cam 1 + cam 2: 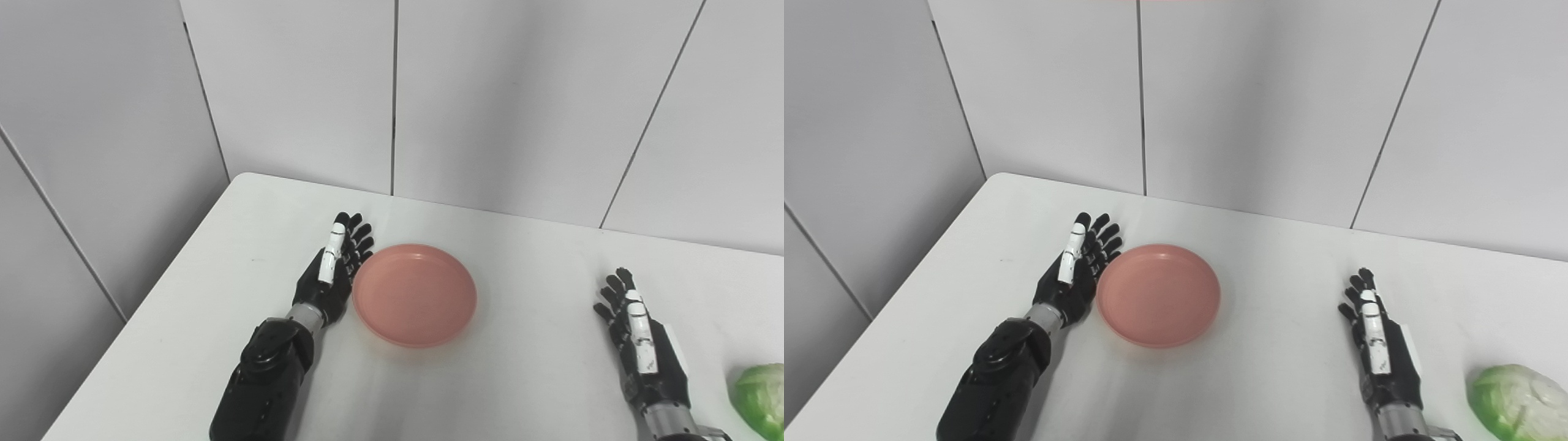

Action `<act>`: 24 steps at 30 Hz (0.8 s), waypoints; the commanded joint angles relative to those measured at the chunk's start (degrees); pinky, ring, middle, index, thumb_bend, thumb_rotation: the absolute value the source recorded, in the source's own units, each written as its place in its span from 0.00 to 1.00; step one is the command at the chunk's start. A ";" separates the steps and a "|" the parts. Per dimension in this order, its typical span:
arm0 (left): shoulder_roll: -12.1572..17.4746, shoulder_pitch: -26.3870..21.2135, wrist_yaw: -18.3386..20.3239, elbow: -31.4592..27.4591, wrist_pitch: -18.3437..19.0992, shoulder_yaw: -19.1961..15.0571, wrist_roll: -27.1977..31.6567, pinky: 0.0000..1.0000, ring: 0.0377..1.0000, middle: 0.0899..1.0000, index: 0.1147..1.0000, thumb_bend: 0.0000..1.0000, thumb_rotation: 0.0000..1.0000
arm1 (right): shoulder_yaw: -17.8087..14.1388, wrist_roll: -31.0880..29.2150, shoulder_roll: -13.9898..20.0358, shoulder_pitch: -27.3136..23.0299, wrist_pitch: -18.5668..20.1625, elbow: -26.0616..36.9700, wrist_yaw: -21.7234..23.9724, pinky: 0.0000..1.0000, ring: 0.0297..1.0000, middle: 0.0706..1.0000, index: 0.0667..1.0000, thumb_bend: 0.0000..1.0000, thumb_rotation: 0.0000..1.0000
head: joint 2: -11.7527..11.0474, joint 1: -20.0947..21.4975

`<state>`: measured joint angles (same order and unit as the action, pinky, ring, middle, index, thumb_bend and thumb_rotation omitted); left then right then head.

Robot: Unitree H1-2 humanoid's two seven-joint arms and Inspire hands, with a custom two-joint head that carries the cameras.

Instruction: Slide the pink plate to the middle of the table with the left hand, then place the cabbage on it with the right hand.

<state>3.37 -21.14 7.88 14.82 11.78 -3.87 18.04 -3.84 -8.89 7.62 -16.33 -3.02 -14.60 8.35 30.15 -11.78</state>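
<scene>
Plate [414, 294] pink, shallow, flat on table [527, 380], holds nothing. Left hand [332, 269] against plate's left rim, fingers straight, spread, grasping nothing. Right hand [1379, 346] well right of plate, fingers extended, released. Cabbage [1519, 401] further right of plate, beyond right hand, on table near front edge.

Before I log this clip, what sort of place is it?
Probably a lab test cell, not a kitchen: a bare white table boxed in by plain grey wall panels, with only a pink plate and a cabbage as props.
</scene>
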 commanded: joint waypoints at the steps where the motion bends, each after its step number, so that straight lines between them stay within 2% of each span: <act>1: -1.65 0.14 2.19 -0.46 0.10 2.59 -0.85 1.00 1.00 1.00 1.00 0.61 1.00 | 0.48 0.23 -0.62 -0.71 -0.08 -0.61 0.17 0.97 0.96 0.97 0.98 0.18 1.00 | 0.13 0.48; 8: -3.95 1.61 4.18 0.63 0.34 4.51 0.60 1.00 1.00 1.00 1.00 0.59 1.00 | 0.71 0.24 -1.04 -0.58 0.68 -0.26 -0.23 0.98 0.97 0.98 0.99 0.19 1.00 | 0.36 2.42; 14: -4.56 3.38 4.80 0.57 -0.65 6.31 -0.72 1.00 1.00 1.00 1.00 0.60 1.00 | 0.96 0.21 -1.53 -0.48 1.65 0.30 -0.40 0.98 0.97 0.98 0.99 0.18 1.00 | 0.82 4.64; 18: -5.05 4.15 4.54 -0.04 -0.81 6.23 -0.78 1.00 1.00 1.00 1.00 0.62 1.00 | 1.39 1.11 -1.55 -0.24 0.91 0.45 -0.63 0.97 0.97 0.98 0.99 0.17 1.00 | 1.16 5.68; 24: -5.20 4.69 4.83 -0.56 -0.76 5.78 -0.30 1.00 1.00 1.00 1.00 0.61 1.00 | 1.56 0.64 -2.02 0.08 2.43 1.91 -0.90 0.98 0.97 0.98 0.99 0.19 1.00 | 1.43 7.25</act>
<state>-2.04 -17.90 12.50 13.55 9.84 2.13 18.01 -2.74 -8.16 6.18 -16.42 -2.61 -13.72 7.28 31.55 -4.57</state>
